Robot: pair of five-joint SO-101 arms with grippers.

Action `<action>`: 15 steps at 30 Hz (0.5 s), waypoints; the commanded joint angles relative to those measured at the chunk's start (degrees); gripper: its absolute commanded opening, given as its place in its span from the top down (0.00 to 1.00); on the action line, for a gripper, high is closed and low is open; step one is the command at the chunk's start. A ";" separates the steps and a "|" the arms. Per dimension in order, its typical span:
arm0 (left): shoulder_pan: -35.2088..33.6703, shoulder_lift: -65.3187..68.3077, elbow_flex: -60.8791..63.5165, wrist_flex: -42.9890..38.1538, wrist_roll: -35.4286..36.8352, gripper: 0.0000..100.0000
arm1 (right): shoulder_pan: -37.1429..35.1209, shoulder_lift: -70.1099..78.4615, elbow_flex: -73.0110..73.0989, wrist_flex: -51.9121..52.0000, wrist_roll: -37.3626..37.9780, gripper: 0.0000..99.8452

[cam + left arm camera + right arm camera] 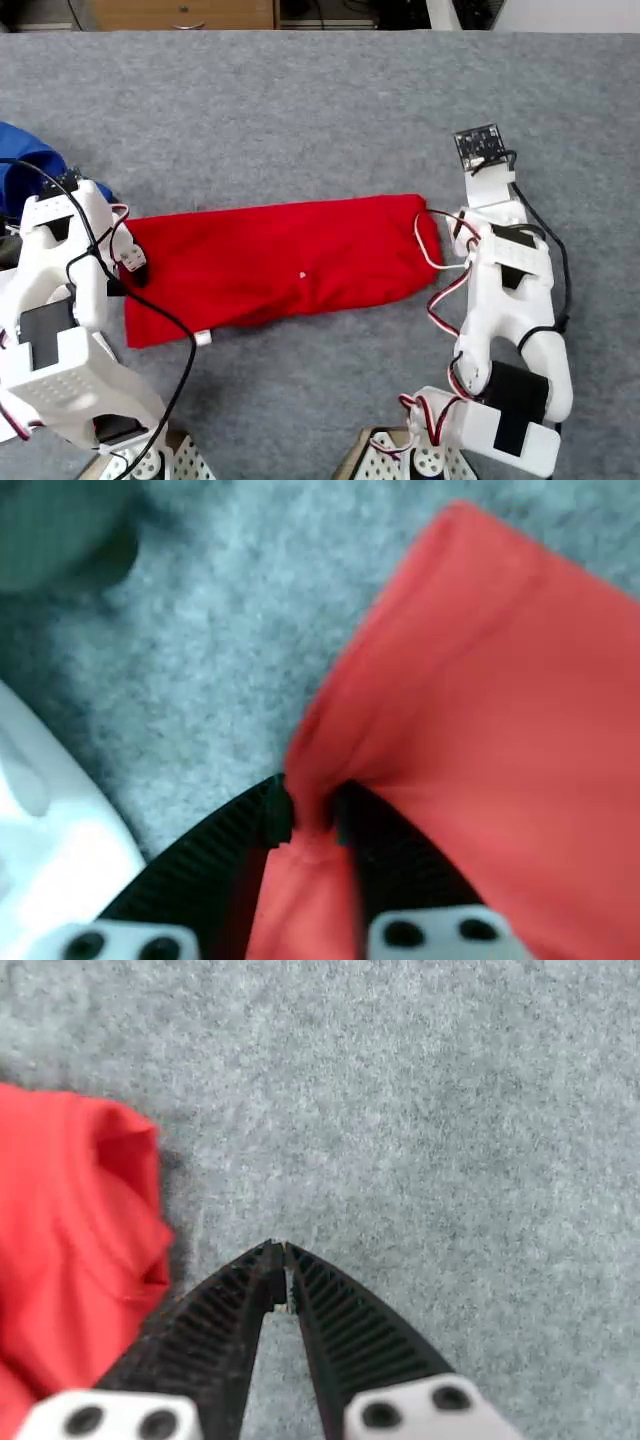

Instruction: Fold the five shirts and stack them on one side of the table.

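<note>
Left pincer [305, 815] is closing on one end of the soft red cloth shirt [290, 265]. This shirt is lying folded in a long strip across the middle of the fuzzy grey worktop [300, 110]. Right pincer [282, 1265] is hanging just beside the other end of the shirt, with its black fingers [340, 1320] pressed together on nothing. A bunched blue cloth [25, 155] is sitting at the worktop's edge, near the left arm.
</note>
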 commanded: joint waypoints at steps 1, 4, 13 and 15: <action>0.79 0.75 -0.79 -1.23 -0.26 0.98 | 0.75 0.04 0.13 -1.32 -0.62 0.99; 2.29 0.75 -0.70 -1.14 -0.26 0.98 | 0.92 0.04 0.04 -1.41 -0.62 0.99; 10.02 -3.82 -9.76 11.08 -0.26 0.98 | 5.41 -0.04 -0.31 -5.10 -8.79 0.99; 12.84 -5.41 -14.07 15.38 -0.26 0.98 | 5.41 0.04 -0.31 -5.45 -8.97 0.99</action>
